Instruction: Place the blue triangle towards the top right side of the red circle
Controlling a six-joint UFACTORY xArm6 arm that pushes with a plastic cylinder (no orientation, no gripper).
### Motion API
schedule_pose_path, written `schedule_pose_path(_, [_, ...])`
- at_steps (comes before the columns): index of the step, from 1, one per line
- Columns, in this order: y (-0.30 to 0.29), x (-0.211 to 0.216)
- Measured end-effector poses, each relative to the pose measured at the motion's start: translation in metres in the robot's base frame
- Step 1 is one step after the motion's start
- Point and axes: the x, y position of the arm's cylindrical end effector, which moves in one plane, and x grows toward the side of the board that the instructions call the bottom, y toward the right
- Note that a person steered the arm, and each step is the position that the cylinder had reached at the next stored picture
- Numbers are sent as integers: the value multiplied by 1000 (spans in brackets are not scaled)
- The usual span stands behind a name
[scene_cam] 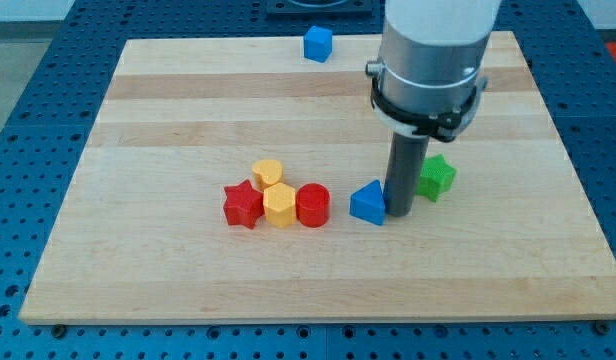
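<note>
Tip (400,212) is down on the tabletop (168,110), touching or just beside the right face of the blue triangle (368,204); no hand on this rig, only a rod, so nothing opens or closes. Triangle sits just right of the red circle (313,205), a small gap between them. Green star (436,177) lies just behind the rod, to the right. Yellow hexagon (279,206), red star (243,204) and yellow heart (267,173) cluster left of the circle; blue cube (317,44) at far edge. Judgement: triangle looks light, rigid, smooth, likely to slide easily and rotate if pushed off-centre. Contact its near face, mid-width, and push it away toward the far side.
</note>
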Motion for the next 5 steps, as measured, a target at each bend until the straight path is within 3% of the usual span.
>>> schedule_pose_path(5, [-5, 81])
